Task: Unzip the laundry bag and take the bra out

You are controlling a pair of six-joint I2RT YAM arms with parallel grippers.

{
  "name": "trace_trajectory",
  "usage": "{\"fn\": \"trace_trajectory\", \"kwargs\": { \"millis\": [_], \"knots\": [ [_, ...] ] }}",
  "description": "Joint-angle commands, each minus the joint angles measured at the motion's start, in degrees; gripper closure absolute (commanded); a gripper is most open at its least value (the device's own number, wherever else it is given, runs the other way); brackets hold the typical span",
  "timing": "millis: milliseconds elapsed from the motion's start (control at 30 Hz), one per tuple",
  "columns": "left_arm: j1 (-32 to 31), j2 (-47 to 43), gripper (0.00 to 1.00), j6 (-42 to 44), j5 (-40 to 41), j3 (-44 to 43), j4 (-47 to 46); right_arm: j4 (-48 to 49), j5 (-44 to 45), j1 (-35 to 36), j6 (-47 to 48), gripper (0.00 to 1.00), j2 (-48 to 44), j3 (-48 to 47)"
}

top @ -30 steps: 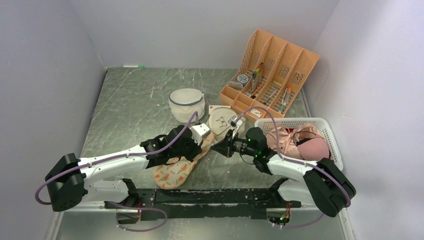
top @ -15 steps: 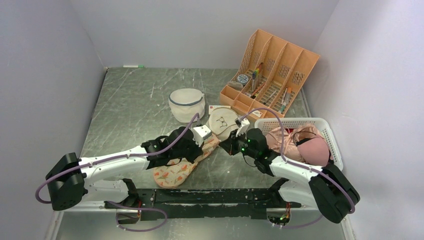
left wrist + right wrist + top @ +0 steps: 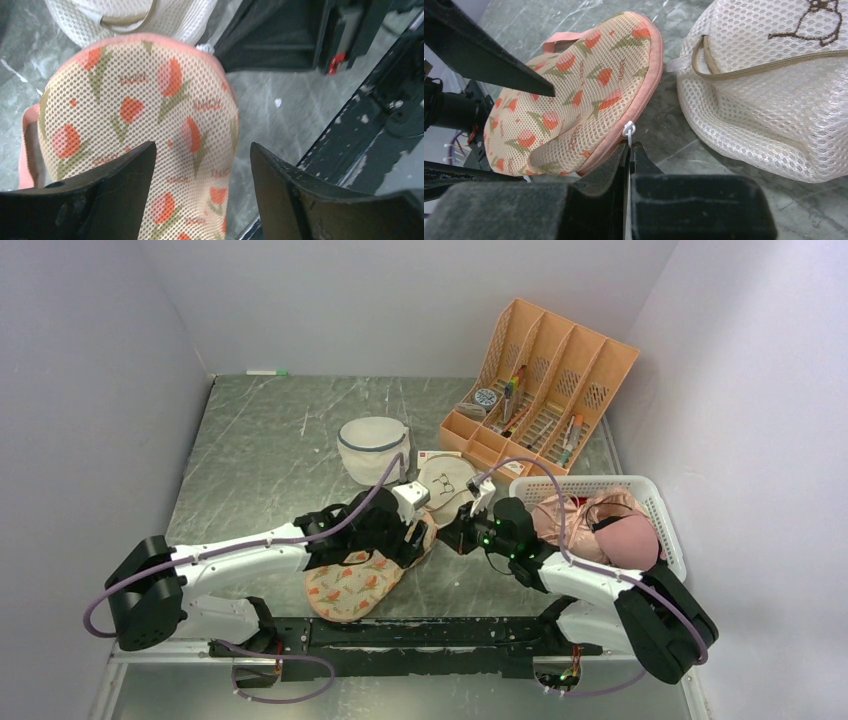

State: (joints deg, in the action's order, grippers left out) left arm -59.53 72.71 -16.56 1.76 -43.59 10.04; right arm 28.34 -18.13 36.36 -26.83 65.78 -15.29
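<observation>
Top view: grey marbled table [image 3: 260, 440] between pale walls [image 3: 90, 390]; the laundry bag [image 3: 350, 585] lies flat near its front edge.
Left wrist: left gripper [image 3: 202, 150] spread above the bag.
Right wrist: right gripper [image 3: 629, 148] pinches the white zip pull [image 3: 628, 131].

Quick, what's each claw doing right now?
Left claw: open, empty, over the bag.
Right claw: closed on the bag's zip pull.

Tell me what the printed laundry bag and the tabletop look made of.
The laundry bag: soft matte mesh fabric, tiny holes visible throughout, pink woven-looking edging. The tabletop: hard, grey, slightly glossy with marbled streaks; metal sheet or laminate, cannot tell.
</observation>
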Motion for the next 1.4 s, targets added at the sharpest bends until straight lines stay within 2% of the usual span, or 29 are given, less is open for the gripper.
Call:
{"fn": "trace_trajectory", "kwargs": {
  "millis": [0, 167, 267, 333, 433, 500, 667, 833, 1033, 1367],
  "knots": [
    [-0.6, 2.9, 0.19, -7.2, -1.8, -4.6, -2.9, 0.2, -2.2, 0.3, -0.6, 1.0, -3.2, 1.2],
    [-0.7, 9.1, 0.21, -9.2, 0.9, -8.4, -1.8, -1.4, -3.0, 0.9, -1.3, 1.0, -7.1, 2.2],
    [-0.8, 11.6, 0.28, -9.0, 1.9, -9.9, -0.9, -1.4, -4.3, 1.2, -1.5, 1.0, -7.9, 2.7],
    [-0.9, 12.0, 0.38, -8.6, 2.7, -10.0, -0.4, -1.5, -4.8, 1.4, -1.7, 1.0, -8.2, 2.8],
    [-1.2, 11.7, 0.62, -7.3, 5.1, -10.2, 1.6, -2.2, -4.0, 1.6, -1.6, 1.0, -8.6, 3.0],
    [-1.2, 11.1, 0.74, -5.6, 6.5, -10.2, 3.1, -3.4, -1.7, 1.6, -1.6, 1.0, -8.7, 3.0],
    [-2.2, 9.4, 0.93, 2.7, 3.5, -9.4, 4.3, -4.9, 3.4, 1.5, -2.4, 1.0, -6.0, 1.3],
    [-6.2, 8.2, 0.93, 9.8, 3.5, -8.9, 5.7, -5.2, 9.2, 1.4, -3.6, 1.0, -4.1, -0.1],
    [-7.9, 8.3, 0.93, 11.2, 8.1, -8.1, 6.2, -6.9, 14.9, -0.6, -4.8, 1.0, -2.5, -1.5],
    [-8.9, 9.8, 0.93, 8.2, 14.4, -3.7, 4.1, -2.4, 8.8, -3.4, -6.5, 1.0, -4.6, 3.0]
  ]
}}
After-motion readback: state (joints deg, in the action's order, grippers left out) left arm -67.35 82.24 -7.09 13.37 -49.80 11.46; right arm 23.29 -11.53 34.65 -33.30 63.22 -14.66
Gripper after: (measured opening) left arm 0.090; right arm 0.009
